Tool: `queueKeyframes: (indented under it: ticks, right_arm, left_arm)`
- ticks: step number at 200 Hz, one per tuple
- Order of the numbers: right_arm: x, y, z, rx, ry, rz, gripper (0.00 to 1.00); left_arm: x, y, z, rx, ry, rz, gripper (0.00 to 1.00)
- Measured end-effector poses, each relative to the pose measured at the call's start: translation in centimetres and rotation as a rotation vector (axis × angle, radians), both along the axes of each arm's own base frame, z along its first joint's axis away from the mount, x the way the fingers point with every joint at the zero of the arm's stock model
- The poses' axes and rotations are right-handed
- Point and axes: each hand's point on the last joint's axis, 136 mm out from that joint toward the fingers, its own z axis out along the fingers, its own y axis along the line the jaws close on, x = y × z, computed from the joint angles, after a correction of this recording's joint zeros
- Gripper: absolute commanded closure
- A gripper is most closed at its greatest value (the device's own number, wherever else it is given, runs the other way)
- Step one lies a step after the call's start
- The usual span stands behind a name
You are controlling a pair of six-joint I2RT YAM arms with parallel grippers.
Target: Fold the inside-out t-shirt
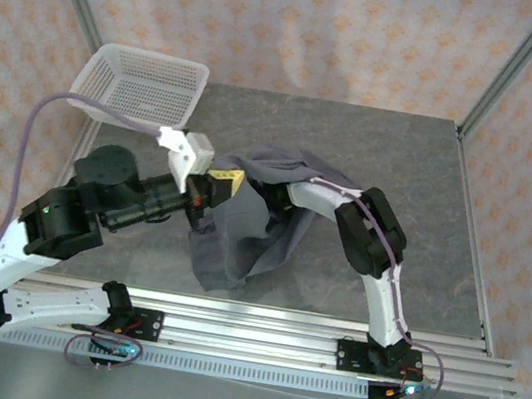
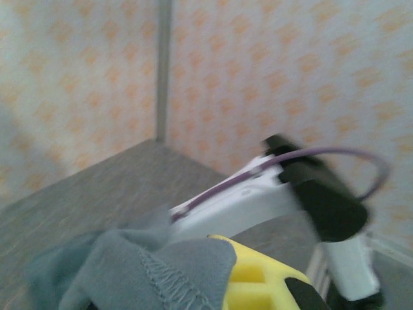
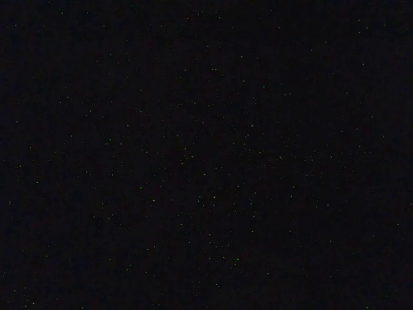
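Shirt: the inside-out t-shirt (image 1: 237,241) sits bunched at mid-table (image 1: 386,148), one edge lifted.
Left gripper (image 1: 227,179): clamped on that raised edge.
Right gripper: closed; my right arm (image 1: 371,237) reaches into the cloth, and I cannot tell if it pinches any.
Progress: I judge 0 folds made; flattening and all the folding are left.
Top view: the whole heap and both arms.
Left wrist view: a stitched seam draped over my yellow finger.
Right wrist view: too dark to read.

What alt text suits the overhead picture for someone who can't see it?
A crumpled dark slate-grey cloth t-shirt lies bunched on a grey table: the robot's left hand grips its edge, its right arm reaches under it. A white mesh basket sits back left.
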Motion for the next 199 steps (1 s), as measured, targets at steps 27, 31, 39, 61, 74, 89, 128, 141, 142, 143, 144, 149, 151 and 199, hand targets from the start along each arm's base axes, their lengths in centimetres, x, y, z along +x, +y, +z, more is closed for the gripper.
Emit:
queueKeyframes:
  ticks: [27, 31, 39, 61, 74, 89, 128, 141, 142, 143, 144, 149, 151, 199]
  right_arm:
    - [-4.0, -1.0, 0.5, 0.085, 0.082, 0.066, 1.0]
    - [-4.7, -1.1, 0.7, 0.103, 0.097, 0.079, 1.0]
    - [-6.1, -1.0, 1.3, 0.147, 0.117, 0.112, 1.0]
    - [-9.4, -0.2, 4.8, 0.317, 0.117, 0.217, 1.0]
    - [-11.1, 0.7, 8.1, 0.439, 0.077, 0.295, 1.0]
    - [-12.8, 1.5, 12.6, 0.581, -0.001, 0.387, 1.0]
    - [-15.9, 1.3, 23.6, 0.805, -0.242, 0.537, 1.0]
    - [-16.5, 0.6, 26.4, 0.85, -0.319, 0.548, 1.0]
    - [-16.5, 0.5, 26.5, 0.851, -0.323, 0.547, 1.0]
    - [-16.6, 0.4, 26.7, 0.854, -0.33, 0.547, 1.0]
    - [-16.6, 0.4, 26.9, 0.858, -0.333, 0.547, 1.0]
    - [-16.8, 0.2, 27.7, 0.871, -0.356, 0.548, 1.0]
    - [-16.9, 0.1, 28.0, 0.877, -0.364, 0.545, 1.0]
    - [-16.5, -1.7, 31.6, 0.948, -0.495, 0.459, 1.0]
  left_arm:
    - [5.5, 1.2, -3.1, 0.12, 0.105, 0.256, 1.0]
    - [6.6, 1.8, -3.5, 0.135, 0.12, 0.312, 1.0]
    - [9.0, 2.8, -4.5, 0.158, 0.155, 0.411, 1.0]
    - [15.2, 6.7, -9.2, 0.206, 0.291, 0.654, 1.0]
    - [18.6, 9.0, -13.2, 0.236, 0.394, 0.764, 1.0]
    - [21.3, 10.7, -18.4, 0.28, 0.509, 0.847, 1.0]
    - [23.4, 11.0, -30.4, 0.412, 0.731, 0.931, 1.0]
    - [22.5, 11.4, -33.0, 0.436, 0.78, 0.949, 1.0]
    - [22.4, 11.5, -33.2, 0.437, 0.783, 0.95, 1.0]
    - [22.3, 11.5, -33.4, 0.439, 0.787, 0.952, 1.0]
    - [22.3, 11.6, -33.5, 0.439, 0.79, 0.954, 1.0]
    - [21.7, 11.9, -34.3, 0.447, 0.808, 0.962, 1.0]
    - [21.6, 12.0, -34.5, 0.449, 0.812, 0.964, 1.0]
    - [17.8, 16.3, -37.0, 0.415, 0.907, 1.042, 0.44]
